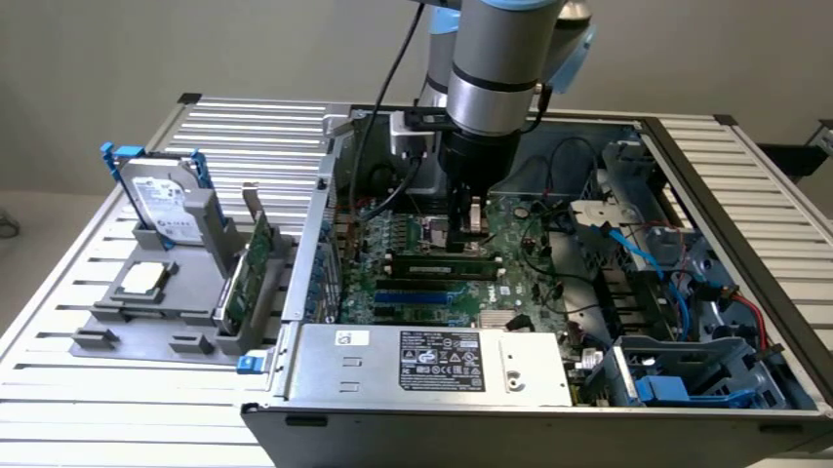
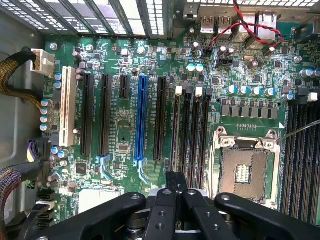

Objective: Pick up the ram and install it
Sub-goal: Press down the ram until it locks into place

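The ram (image 1: pixel 443 262), a narrow green stick with dark chips, lies lengthwise in a memory slot on the motherboard (image 1: pixel 430 292) inside the open computer case. My gripper (image 1: pixel 471 226) hangs straight down just above the board near the middle of the ram's length, and I cannot tell whether it touches. In the wrist view the black fingers (image 2: pixel 166 210) are pressed together, so the gripper (image 2: pixel 175 187) is shut with nothing visible between them. It sits over the black memory slots (image 2: pixel 192 132).
An empty processor socket (image 2: pixel 245 170) lies beside the slots. Blue and red cables (image 1: pixel 638 249) and drive cages fill the case towards the exterior view's right, with a power supply (image 1: pixel 430 361) in front. Outside, a grey holder (image 1: pixel 98 341) carries a hard drive (image 1: pixel 167 200), a silver processor (image 1: pixel 146 278) and a wide green card (image 1: pixel 254 268).
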